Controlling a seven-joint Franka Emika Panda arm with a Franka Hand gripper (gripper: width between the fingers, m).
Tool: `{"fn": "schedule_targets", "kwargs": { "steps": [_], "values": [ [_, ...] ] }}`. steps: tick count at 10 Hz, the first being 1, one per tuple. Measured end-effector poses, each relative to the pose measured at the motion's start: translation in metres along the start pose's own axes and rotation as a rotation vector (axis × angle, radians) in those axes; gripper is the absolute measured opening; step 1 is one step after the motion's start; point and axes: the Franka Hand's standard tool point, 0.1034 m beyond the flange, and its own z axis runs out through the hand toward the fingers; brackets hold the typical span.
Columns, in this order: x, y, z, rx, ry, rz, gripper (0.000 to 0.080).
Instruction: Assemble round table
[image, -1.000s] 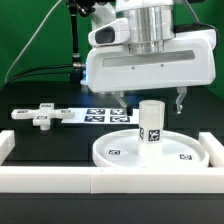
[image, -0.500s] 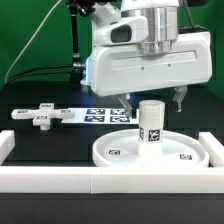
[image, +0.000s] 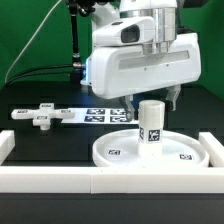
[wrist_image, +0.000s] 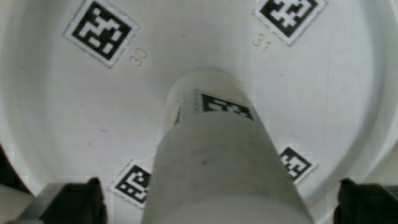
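The hand (image: 152, 99) hangs spread wide just above the upright post (image: 151, 128), which stands on the disc (image: 118, 152) at lower centre. The cross-shaped piece (image: 38, 117) lies at middle left.

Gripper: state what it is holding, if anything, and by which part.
Nothing is held. The gripper has its jaws wide open either side of the short white cylindrical plastic post, which stands upright on the large white rimmed plastic disc.
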Motion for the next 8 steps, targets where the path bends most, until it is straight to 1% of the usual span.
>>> {"fn": "schedule_targets", "kwargs": {
  "steps": [2,3,5,7,8],
  "values": [
    [0.0057,-0.0070,-0.0004,-0.024,-0.021,-0.221,0.0649],
    [0.0070,-0.0097,-0.0001,-0.028,-0.028,-0.284,0.0649],
    [0.0047,-0.0098,0.0021,-0.027,-0.037,-0.375,0.0649],
    [0.0053,-0.0088,0.0015,-0.033,-0.046,-0.527,0.0649],
    [0.0055,-0.0085,0.0013,-0.037,-0.050,-0.551,0.0649]
  ]
}}
